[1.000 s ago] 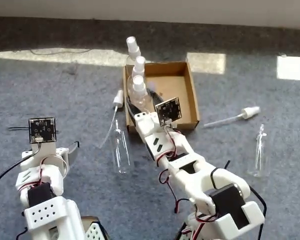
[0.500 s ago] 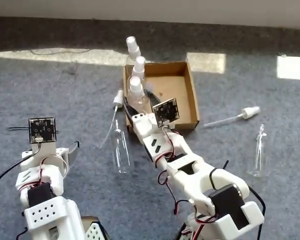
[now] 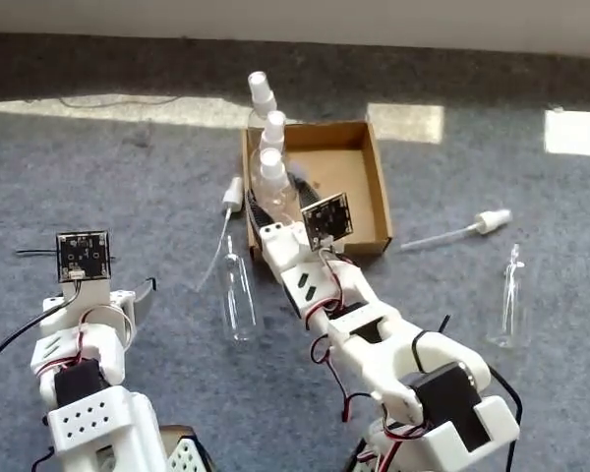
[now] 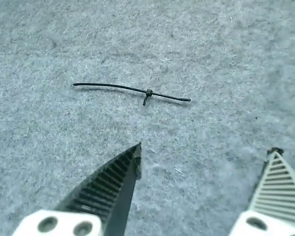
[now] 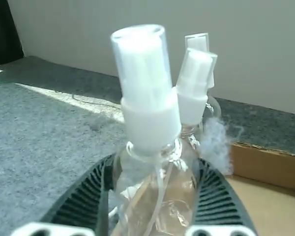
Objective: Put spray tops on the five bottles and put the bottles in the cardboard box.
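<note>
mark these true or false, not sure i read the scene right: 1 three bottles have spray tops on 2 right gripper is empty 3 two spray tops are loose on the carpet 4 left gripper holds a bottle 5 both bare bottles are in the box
1. True: three topped bottles stand upright at the cardboard box.
2. False: the right gripper is closed around the nearest topped bottle.
3. True: loose spray tops lie on the carpet.
4. False: the left gripper is open over carpet, near a black cable tie.
5. False: both bare bottles are on the carpet.
</note>
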Action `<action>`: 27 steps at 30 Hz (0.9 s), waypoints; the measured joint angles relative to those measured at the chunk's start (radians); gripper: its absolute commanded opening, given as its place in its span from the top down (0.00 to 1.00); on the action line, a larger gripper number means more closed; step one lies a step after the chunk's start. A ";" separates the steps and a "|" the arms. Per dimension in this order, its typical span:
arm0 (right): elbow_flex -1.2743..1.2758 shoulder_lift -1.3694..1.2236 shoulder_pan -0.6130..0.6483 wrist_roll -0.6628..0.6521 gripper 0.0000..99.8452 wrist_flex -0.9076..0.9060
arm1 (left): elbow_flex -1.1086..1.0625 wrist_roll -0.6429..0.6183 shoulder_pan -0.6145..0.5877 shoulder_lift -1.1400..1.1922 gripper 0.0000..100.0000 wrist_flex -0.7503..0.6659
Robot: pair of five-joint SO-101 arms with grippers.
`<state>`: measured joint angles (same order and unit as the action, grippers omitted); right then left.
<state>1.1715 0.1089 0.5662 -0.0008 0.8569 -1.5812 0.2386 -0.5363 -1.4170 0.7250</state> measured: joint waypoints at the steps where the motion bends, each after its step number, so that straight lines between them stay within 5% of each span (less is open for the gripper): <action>1: 0.000 0.000 0.000 0.000 0.88 0.000 | 0.000 0.000 0.000 0.000 0.65 0.000; 27: 0.000 0.000 0.005 0.000 0.84 0.000 | 0.000 0.000 0.000 0.000 0.65 0.000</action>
<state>1.1715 0.1089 0.5708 -0.0008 0.8569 -1.5812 0.2386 -0.5363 -1.4170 0.7250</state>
